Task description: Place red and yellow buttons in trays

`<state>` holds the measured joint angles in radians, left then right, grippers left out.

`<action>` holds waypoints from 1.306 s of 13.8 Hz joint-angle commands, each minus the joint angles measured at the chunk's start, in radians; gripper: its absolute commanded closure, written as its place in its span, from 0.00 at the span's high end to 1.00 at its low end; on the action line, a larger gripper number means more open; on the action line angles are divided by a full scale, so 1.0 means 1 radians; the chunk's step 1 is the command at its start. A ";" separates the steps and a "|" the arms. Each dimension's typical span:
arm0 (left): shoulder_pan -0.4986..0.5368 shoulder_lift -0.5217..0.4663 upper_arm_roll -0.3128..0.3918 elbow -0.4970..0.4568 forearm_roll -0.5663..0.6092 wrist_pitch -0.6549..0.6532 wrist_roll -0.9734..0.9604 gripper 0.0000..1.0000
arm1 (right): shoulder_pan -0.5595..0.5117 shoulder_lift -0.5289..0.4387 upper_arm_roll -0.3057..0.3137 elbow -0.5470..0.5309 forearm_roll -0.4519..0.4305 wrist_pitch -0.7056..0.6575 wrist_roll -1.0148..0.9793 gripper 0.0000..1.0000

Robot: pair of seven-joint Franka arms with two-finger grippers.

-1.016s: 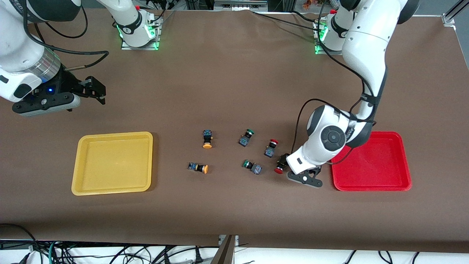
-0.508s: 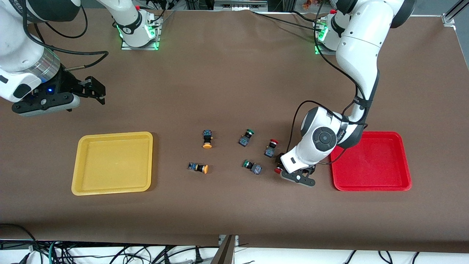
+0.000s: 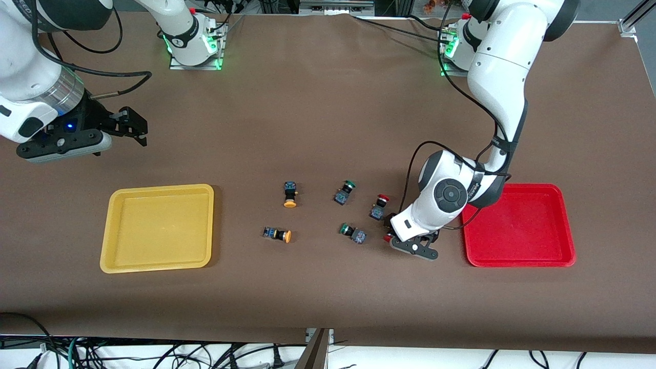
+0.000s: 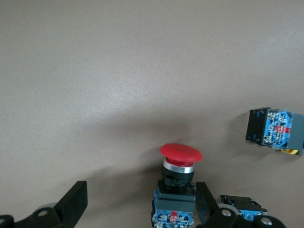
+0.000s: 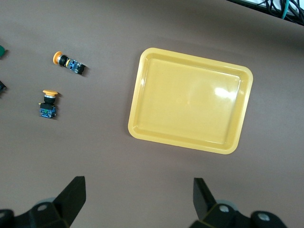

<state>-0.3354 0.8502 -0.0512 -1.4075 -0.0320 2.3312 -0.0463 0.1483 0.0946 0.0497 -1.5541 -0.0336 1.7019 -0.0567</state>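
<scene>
The red-capped button [image 4: 178,190] under the left gripper [image 3: 405,237] lies on its side on the brown tabletop, near the red tray [image 3: 558,256] and nearer the front edge than the second red button [image 3: 380,206]. It looks like a small, rigid plastic switch: light, hard, unlikely to deform. Its domed red cap is smooth and round, so it would probably slip from a pinch; the blocky blue-grey body offers flat faces and seems the better place to take hold. In the left wrist view the fingers [image 4: 71,204] stand spread wide on either side of that body, one of them close against it, nothing pinched yet. Being so light, the switch may skid or roll on its cap if one finger reaches it first. Two green-capped switches [image 3: 353,233] lie just beside it toward the middle of the tabletop and are best left alone. The two yellow-capped buttons [image 3: 289,195] [image 3: 278,234] lie farther toward the right arm's end, between the green ones and the empty yellow tray [image 3: 156,266]. The right gripper [image 3: 134,128] waits in the air, jaws spread and empty, over bare tabletop near the yellow tray's corner.
</scene>
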 commanded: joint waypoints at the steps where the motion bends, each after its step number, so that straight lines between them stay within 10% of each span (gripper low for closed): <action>1: -0.008 0.016 0.008 0.021 -0.002 -0.007 0.017 1.00 | 0.007 0.022 0.007 0.020 0.032 -0.002 -0.006 1.00; 5: -0.010 0.018 0.008 0.019 -0.005 -0.009 0.016 0.99 | 0.020 0.108 0.009 0.022 0.040 0.004 -0.008 1.00; 8: -0.010 0.020 0.008 0.019 -0.003 -0.010 0.016 0.76 | 0.069 0.206 0.010 0.020 0.038 0.063 -0.009 1.00; 18: -0.017 0.020 0.007 0.021 -0.017 -0.012 0.013 0.98 | 0.226 0.603 0.007 0.077 0.035 0.590 -0.312 1.00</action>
<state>-0.3450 0.8626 -0.0520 -1.4067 -0.0320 2.3309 -0.0475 0.3788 0.6370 0.0635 -1.5489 -0.0058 2.2580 -0.2101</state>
